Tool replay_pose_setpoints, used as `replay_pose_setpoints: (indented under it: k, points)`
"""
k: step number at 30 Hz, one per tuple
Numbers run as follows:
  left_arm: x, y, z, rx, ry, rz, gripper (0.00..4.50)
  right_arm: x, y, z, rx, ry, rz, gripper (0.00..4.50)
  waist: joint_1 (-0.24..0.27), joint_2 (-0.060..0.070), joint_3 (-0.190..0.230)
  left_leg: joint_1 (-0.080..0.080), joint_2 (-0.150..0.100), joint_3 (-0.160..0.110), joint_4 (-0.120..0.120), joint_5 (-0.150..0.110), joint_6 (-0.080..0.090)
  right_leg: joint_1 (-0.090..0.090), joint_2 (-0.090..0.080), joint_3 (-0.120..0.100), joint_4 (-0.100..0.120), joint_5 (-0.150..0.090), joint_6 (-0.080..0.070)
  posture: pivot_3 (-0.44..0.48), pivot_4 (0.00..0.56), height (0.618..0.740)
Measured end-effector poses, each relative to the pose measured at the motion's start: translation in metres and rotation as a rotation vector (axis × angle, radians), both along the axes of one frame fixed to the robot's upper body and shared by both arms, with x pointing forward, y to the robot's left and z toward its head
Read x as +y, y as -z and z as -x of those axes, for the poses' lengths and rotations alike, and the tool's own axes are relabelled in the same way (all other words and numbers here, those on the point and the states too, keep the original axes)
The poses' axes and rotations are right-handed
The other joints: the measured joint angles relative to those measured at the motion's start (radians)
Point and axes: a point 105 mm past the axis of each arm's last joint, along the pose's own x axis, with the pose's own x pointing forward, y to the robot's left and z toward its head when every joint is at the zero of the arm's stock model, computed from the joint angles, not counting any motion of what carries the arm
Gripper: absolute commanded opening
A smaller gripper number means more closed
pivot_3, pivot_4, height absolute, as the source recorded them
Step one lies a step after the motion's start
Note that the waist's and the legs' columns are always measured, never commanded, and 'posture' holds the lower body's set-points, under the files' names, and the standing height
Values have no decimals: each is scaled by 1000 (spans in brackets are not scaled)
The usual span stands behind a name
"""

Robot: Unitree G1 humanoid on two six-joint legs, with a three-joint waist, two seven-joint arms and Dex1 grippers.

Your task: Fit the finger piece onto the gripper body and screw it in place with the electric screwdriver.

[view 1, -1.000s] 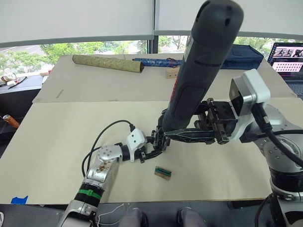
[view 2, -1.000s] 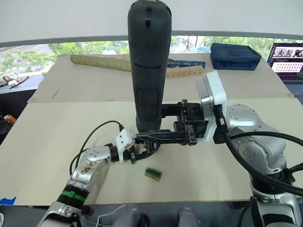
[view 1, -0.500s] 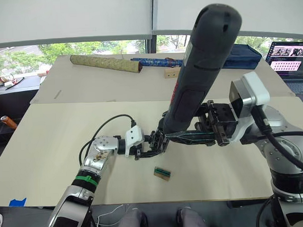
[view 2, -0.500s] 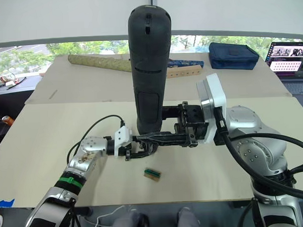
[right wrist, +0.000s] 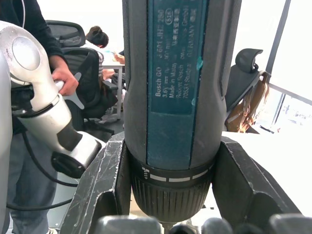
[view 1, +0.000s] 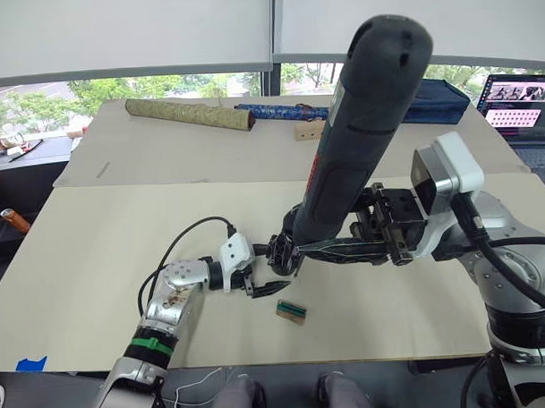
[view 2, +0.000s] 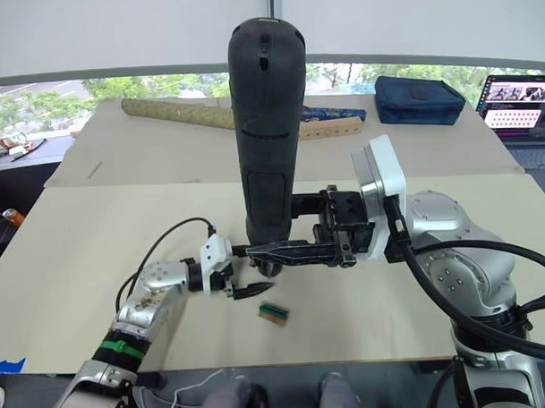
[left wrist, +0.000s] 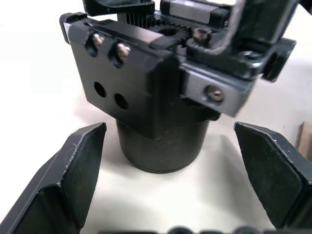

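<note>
Left eye view gives the broad picture: the electric screwdriver (view 1: 355, 138) stands nearly upright over the cream table (view 1: 95, 255), its rounded end up, bit end down, clamped between the fingers of the right gripper (view 1: 332, 248), which are closed around its collar. Directly beneath its tip sits the gripper body (view 1: 283, 255), standing on the table. Just to the left of the gripper body is the left gripper (view 1: 262, 282), its claw spread open and holding nothing; the left wrist view shows its two fingers either side of the body's round base without touching it. A small green-topped block (view 1: 292, 311) lies near the gripper body, on the side toward the robot. I cannot tell whether the finger piece is already seated on the body. To my eye the screwing step is in hand, and it wants the left claw closed on the round base first, so the body cannot spin or topple. Then the bit should come straight down into the screw head, upright, with light pressure.
</note>
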Motion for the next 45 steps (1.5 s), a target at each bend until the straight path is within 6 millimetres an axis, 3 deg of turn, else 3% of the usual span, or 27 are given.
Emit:
replay_pose_setpoints:
  k: [13, 16, 19, 30, 35, 45]
  points:
    - [-11, 1, 0, -3, -87, 9, 4441, 3, 0, -5, -2, 10, -9, 1895, 3, 0, 0, 0, 0, 0, 0, 0, 0, 0, 0, 0, 1, 0, 0, 0, 150, 734]
    - [-10, 2, -1, -7, -97, 3, 3561, 5, -3, -6, -11, 7, -15, 1895, 2, 0, 0, 1, 0, 0, 0, 0, 0, 0, 0, 0, 1, 0, 0, 0, 150, 734]
    - [-8, 3, -4, -10, -117, -2, 2251, 8, -10, -6, -35, -5, -21, 1895, 1, 0, 0, 1, 0, 0, 0, 0, 0, 0, 0, 0, 2, 0, 0, 0, 150, 734]
    - [-8, 4, -6, -8, -114, -7, 2260, 29, -21, -13, -33, -42, -32, 1895, 1, 0, 0, 3, 0, -1, 0, 1, -1, 1, 0, 0, 4, 1, -1, 0, 150, 734]
    - [-9, 4, -5, -8, -108, -7, 2260, 40, -13, -19, -24, -30, 12, 1895, 1, 0, 0, 2, 0, -1, 0, 1, -1, 0, 0, 0, 4, 1, -1, 0, 150, 734]
    - [-8, 4, -2, -6, -108, -7, 2260, 45, 0, -34, -17, 40, 71, 1895, -3, 0, 0, 2, 0, 0, -1, 1, -1, 0, 0, 0, 3, 1, -1, 0, 150, 734]
